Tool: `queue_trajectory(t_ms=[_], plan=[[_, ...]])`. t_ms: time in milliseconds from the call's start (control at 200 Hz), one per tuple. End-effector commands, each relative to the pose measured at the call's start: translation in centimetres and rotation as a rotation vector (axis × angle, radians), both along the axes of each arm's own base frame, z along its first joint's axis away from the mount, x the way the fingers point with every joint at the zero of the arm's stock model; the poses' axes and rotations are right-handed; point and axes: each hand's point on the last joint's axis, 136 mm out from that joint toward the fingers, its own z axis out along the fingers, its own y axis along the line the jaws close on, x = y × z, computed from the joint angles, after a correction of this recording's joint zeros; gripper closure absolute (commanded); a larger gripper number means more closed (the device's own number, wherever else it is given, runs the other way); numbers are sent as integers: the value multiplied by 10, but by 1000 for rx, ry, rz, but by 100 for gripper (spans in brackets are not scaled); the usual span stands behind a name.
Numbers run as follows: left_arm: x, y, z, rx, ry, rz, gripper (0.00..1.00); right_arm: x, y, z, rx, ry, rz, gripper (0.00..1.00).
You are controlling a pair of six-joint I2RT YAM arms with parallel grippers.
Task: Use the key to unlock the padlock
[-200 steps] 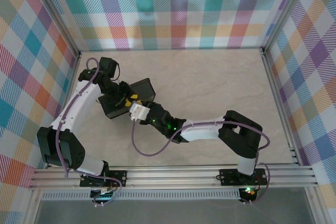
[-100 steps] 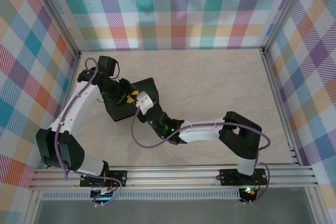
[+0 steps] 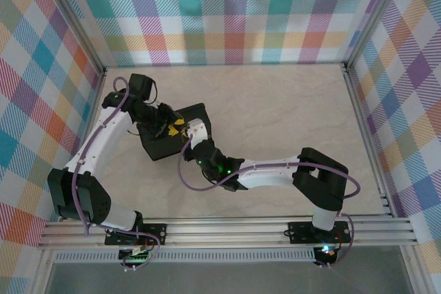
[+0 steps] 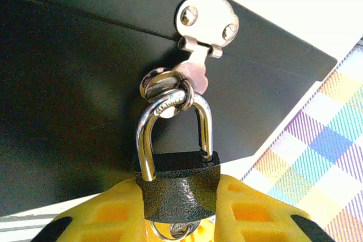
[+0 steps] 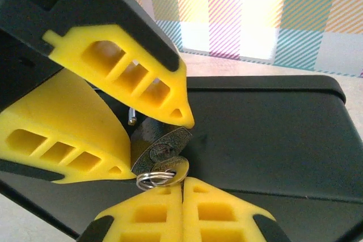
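Note:
The padlock (image 4: 178,188), dark-bodied with a silver shackle, hangs through the ring of the silver hasp (image 4: 204,24) on a black box (image 4: 68,83). My left gripper (image 4: 178,196) is shut on the padlock's body, one yellow finger (image 4: 108,219) on each side. From below, the padlock (image 5: 161,145) shows its keyhole face with the key (image 5: 173,169) in it, and a small ring hangs off the key's head. My right gripper (image 5: 182,182) is shut, pinching the lower edge of the key's head. From above, both grippers meet at the box's front (image 3: 180,127).
The black box (image 3: 162,146) lies at the left middle of the beige table. Checked walls (image 3: 227,12) enclose the table on three sides. My right arm (image 3: 275,170) stretches across the near middle towards the box.
My right gripper has moved up and to the right onto the box's front and rolled at the wrist. The box has swung round a little with it. The left gripper keeps its hold.

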Motion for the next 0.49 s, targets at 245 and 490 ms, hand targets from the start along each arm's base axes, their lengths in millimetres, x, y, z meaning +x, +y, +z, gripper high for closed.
queue_trajectory(t_ms=[245,490], plan=[[-9,19,15,-18,-32,4,66,22,-33,48,208,-6,-102,100],[-4,21,18,-32,-47,6,59,19,-27,48,177,-14,-11,99]])
